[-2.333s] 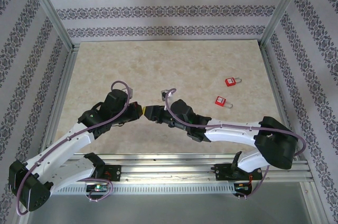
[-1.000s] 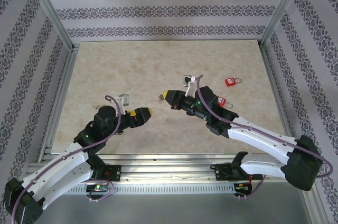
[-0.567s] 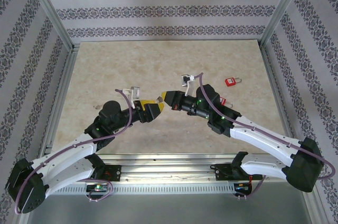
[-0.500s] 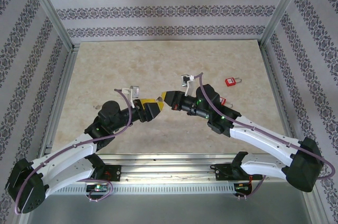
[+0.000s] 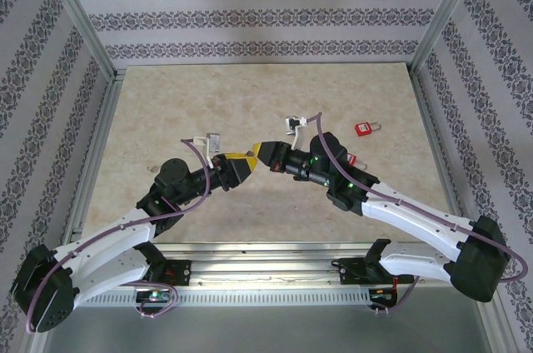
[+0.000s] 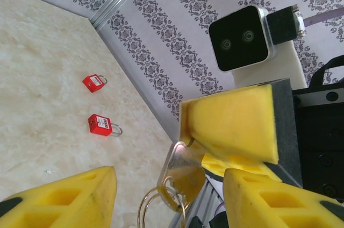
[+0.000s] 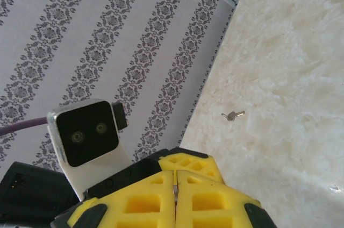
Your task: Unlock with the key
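Key [image 6: 181, 170] presented to your left jaws.
Right jaws, clamped on the key, aim it toward 7 o'clock; left jaws stand half-open astride it, not touching.

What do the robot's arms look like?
The left arm and right arm are white with black joints, each trailed by a purple cable. The left gripper and right gripper have chunky yellow foam fingers with hollow cells. Each wrist carries a white, black-faced camera.

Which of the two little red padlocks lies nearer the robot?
The small red padlock with a silver shackle right beside the right arm; the other red padlock lies farther back toward the wall.
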Robot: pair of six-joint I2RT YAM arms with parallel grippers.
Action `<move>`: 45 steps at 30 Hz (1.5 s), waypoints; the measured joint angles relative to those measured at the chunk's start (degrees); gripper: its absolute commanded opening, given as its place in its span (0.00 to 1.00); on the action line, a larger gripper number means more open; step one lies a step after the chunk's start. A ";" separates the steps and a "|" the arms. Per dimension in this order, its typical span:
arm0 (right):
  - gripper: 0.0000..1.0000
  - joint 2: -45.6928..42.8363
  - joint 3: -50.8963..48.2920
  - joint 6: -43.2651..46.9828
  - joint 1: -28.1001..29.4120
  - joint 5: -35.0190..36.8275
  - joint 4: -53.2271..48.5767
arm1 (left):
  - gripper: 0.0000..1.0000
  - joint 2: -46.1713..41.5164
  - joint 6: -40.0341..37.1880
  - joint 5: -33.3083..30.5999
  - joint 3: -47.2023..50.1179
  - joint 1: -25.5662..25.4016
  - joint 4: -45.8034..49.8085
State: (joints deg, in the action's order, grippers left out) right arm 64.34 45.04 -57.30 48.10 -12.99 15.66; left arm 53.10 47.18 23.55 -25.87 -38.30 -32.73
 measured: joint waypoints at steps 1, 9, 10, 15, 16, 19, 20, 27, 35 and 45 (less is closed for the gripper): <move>0.00 -0.02 0.00 -0.02 0.00 0.00 0.09 | 0.44 -0.02 0.02 0.02 0.02 0.00 0.02; 0.00 -0.02 -0.42 -0.07 0.00 0.02 0.46 | 0.32 -0.61 0.00 -0.02 0.13 0.00 0.02; 0.00 -0.02 -0.44 -0.07 0.00 0.00 0.44 | 0.30 -0.74 0.00 -0.04 0.13 0.00 0.02; 0.00 -0.02 -0.63 -0.07 0.00 0.02 0.57 | 0.17 -1.05 -0.22 0.00 0.13 0.00 0.15; 0.00 -0.02 -0.63 -0.07 0.00 0.02 0.72 | 0.15 -1.09 -0.20 -0.02 0.13 0.00 0.15; 0.00 -0.02 -0.63 -0.04 -0.02 0.04 0.92 | 0.09 -1.14 -0.20 -0.07 0.13 0.00 0.26; 0.00 -0.02 -0.63 -0.04 -0.13 0.02 0.92 | 0.07 -1.22 -0.20 -0.09 0.13 0.00 0.42; 0.00 -0.02 -1.07 -0.04 -0.33 -0.22 1.55 | 0.00 -1.75 -0.17 -0.24 0.13 0.00 1.44; 0.29 -0.68 -2.34 0.04 -0.35 -0.17 1.92 | 0.00 -1.75 -0.20 0.04 0.13 -0.02 2.40; 0.91 -13.92 -1.38 9.88 -6.71 10.16 -25.09 | 0.00 -4.26 -3.19 -1.73 -1.40 -0.28 13.94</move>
State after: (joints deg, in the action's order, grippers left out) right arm 50.41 43.66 -47.42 41.39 -2.83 -9.43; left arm 48.84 43.99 21.82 -27.27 -38.59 -18.79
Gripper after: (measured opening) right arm 0.889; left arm 0.040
